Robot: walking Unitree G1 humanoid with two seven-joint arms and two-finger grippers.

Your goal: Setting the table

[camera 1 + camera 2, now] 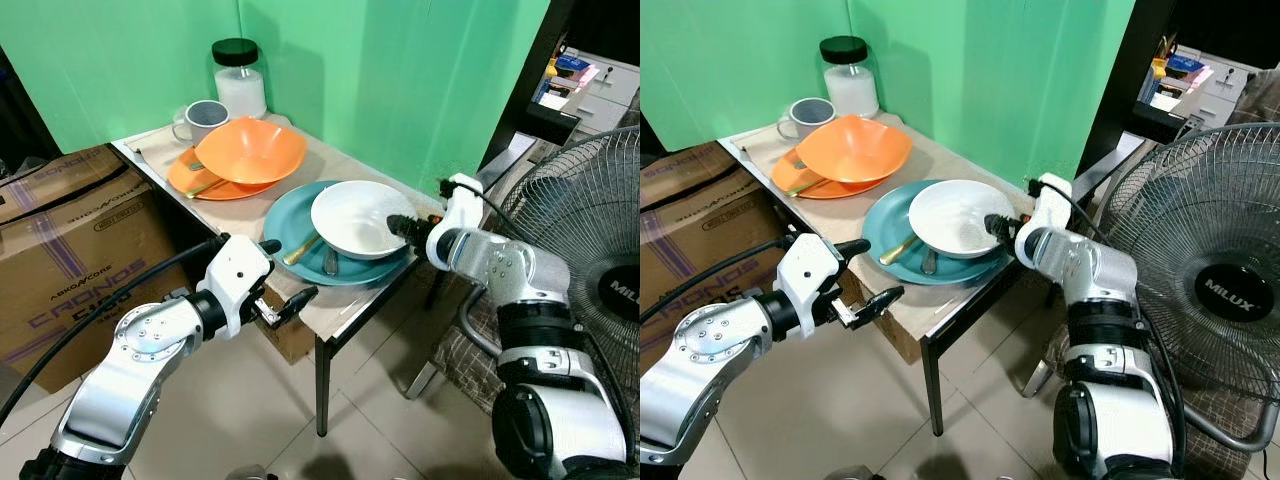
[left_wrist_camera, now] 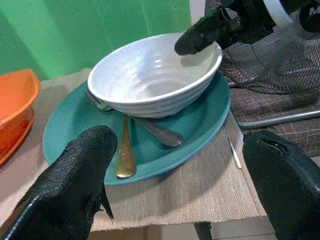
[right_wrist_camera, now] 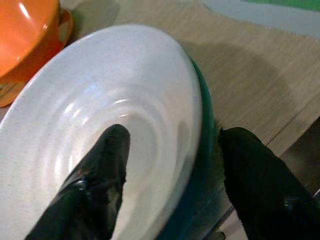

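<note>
Right gripper (image 3: 170, 170) is open w/ one finger inside and one outside the right rim of the round white ceramic bowl (image 1: 355, 218), not closed on it. Bowl sits on the round teal plate (image 1: 290, 215) w/ a gold spoon (image 2: 124, 150), near-right on the small table (image 1: 330, 305). Left gripper (image 2: 175, 185) is wide open and empty, just near of the table edge.

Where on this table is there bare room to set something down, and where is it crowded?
Bare mat runs along the near edge, in front of the teal plate, where the left gripper hovers open. A strip lies between the white bowl and the green wall. The far corner is crowded: orange bowl, mug, jar.
</note>
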